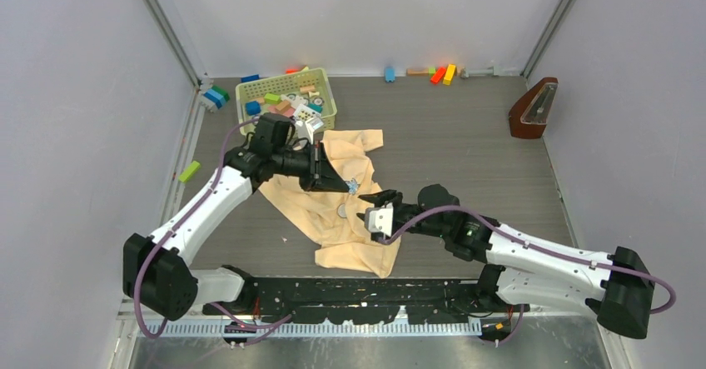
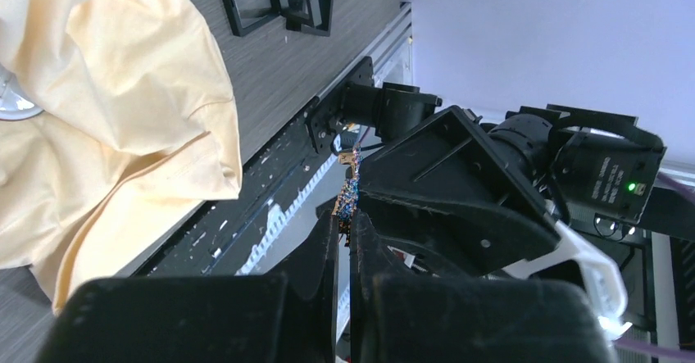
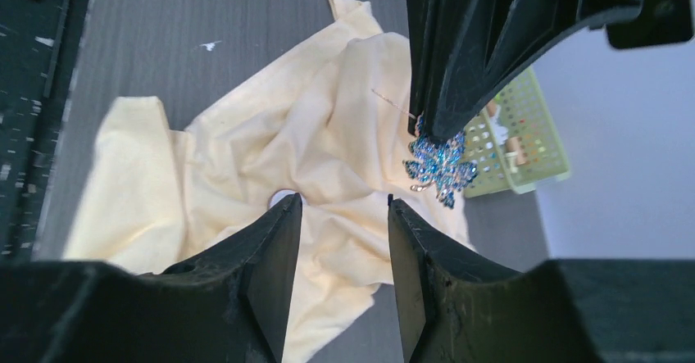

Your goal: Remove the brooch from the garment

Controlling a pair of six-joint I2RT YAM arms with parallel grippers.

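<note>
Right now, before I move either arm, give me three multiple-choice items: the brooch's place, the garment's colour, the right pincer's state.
1. The brooch is: A in the basket; B between the left pincer tips; C flat on the table.
2. The garment is: A red; B black; C pale yellow.
3. The right pincer is: A open, empty; B shut on cloth; C shut on the brooch.
Answers: B, the right wrist view shows it clamped; C, the cloth reads cream-yellow; A, its jaws stand apart around nothing.

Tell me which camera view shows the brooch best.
The right wrist view: the brooch faces it, a blue glittering leaf shape clamped in the left pincer. The left wrist view sees it edge-on, a thin sliver; the top view shows only a tiny glint.
</note>
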